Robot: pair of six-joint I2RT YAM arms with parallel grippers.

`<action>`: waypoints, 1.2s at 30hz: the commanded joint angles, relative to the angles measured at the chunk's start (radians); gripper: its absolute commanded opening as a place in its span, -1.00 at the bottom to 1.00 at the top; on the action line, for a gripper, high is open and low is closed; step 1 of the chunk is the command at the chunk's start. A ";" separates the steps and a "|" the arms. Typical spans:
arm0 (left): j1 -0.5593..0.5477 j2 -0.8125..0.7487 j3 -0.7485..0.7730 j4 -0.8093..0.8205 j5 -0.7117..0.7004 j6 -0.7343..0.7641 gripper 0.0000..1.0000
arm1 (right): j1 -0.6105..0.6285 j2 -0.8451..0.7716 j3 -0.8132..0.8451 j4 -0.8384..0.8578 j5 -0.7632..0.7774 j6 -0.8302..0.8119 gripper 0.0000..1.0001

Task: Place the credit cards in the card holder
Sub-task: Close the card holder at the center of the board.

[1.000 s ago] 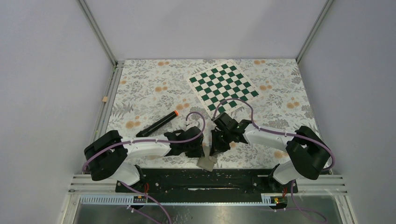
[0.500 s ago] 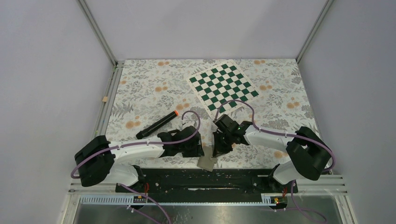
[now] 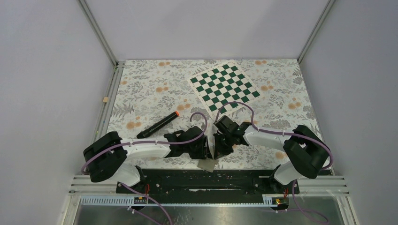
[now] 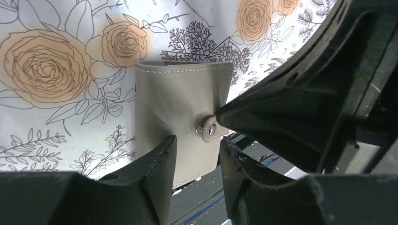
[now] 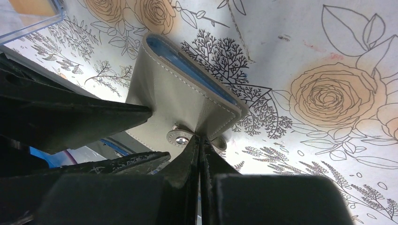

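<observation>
The grey card holder (image 3: 207, 164) lies folded at the table's near edge, partly overhanging it; blue lining shows along its far edge (image 5: 187, 65). My right gripper (image 5: 201, 139) is shut on the holder's edge beside the snap stud (image 5: 179, 138), and the leather puckers there. My left gripper (image 4: 197, 140) is open just above the holder (image 4: 178, 103), with the stud strap showing in the gap between its fingers. The two grippers (image 3: 202, 149) (image 3: 217, 151) nearly touch. No credit card shows clearly; an orange patch sits behind a clear plastic edge (image 5: 28, 9).
A black marker with an orange tip (image 3: 158, 125) lies left of centre. A green-and-white chessboard (image 3: 224, 85) sits at the back. The black base rail (image 3: 202, 180) runs directly below the holder's overhanging edge.
The left arm swung outward and came back; its jaws stand wider than a second ago. The right gripper kept its grip, and the card holder barely moved.
</observation>
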 commanded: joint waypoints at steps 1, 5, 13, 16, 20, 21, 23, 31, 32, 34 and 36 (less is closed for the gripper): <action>-0.004 0.030 0.009 0.065 0.045 0.006 -0.24 | 0.005 0.008 -0.009 0.008 0.018 -0.008 -1.00; -0.003 0.045 0.007 0.088 0.053 0.003 -0.41 | 0.005 0.000 -0.008 0.007 0.016 -0.006 -1.00; -0.005 0.047 0.011 0.107 0.064 0.007 -0.93 | 0.005 -0.021 -0.007 0.009 0.017 -0.002 -1.00; -0.004 0.040 0.013 0.100 0.054 0.009 -1.00 | 0.005 -0.031 -0.009 0.008 0.018 -0.002 -1.00; -0.004 0.020 0.028 0.065 0.031 0.025 -1.00 | 0.005 -0.052 -0.013 0.008 0.022 -0.005 -1.00; -0.004 0.014 0.034 0.055 0.025 0.030 -1.00 | 0.005 -0.059 -0.013 0.008 0.024 -0.006 -1.00; -0.004 0.001 0.042 0.045 0.017 0.041 -1.00 | 0.005 -0.072 -0.015 0.009 0.029 -0.009 -1.00; -0.010 -0.028 0.059 0.010 -0.015 0.062 -1.00 | 0.005 -0.110 -0.017 0.015 0.045 -0.011 -1.00; -0.011 -0.028 0.062 0.005 -0.021 0.066 -1.00 | 0.005 -0.107 -0.015 0.016 0.044 -0.011 -1.00; -0.012 -0.025 0.068 -0.012 -0.030 0.069 -1.00 | 0.005 -0.100 -0.014 0.020 0.036 -0.012 -1.00; -0.012 -0.020 0.073 -0.023 -0.034 0.073 -1.00 | 0.005 -0.091 -0.013 0.026 0.030 -0.012 -1.00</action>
